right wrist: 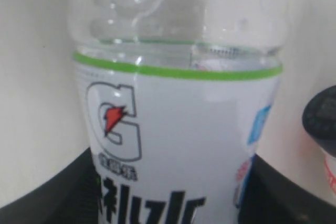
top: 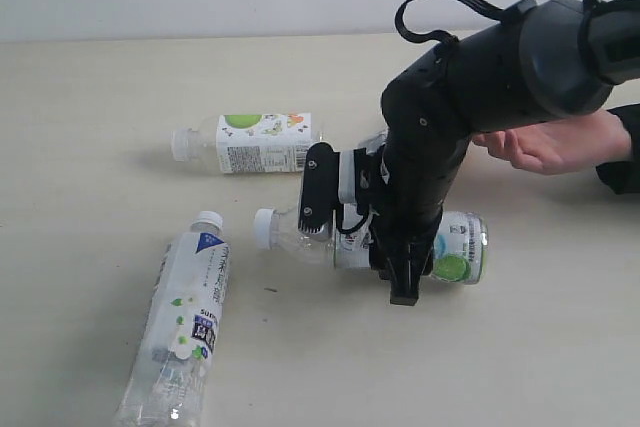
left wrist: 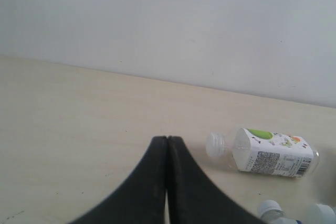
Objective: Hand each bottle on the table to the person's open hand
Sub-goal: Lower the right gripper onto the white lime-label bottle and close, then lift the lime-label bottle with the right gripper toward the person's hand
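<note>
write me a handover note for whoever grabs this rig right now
Left claw: shut, empty.
Right claw: around the middle bottle, which lies on the table; firm grip not clear.
Far bottle and near-left bottle: lying on the table. A black cap shows beside the middle bottle.
Hand: open, empty, behind the right arm.
Done: nothing in the hand yet.
Left: grip, lift, hand over each bottle.

Plain pale grey wall point(left wrist: 168, 19) across the whole background, softly lit
</note>
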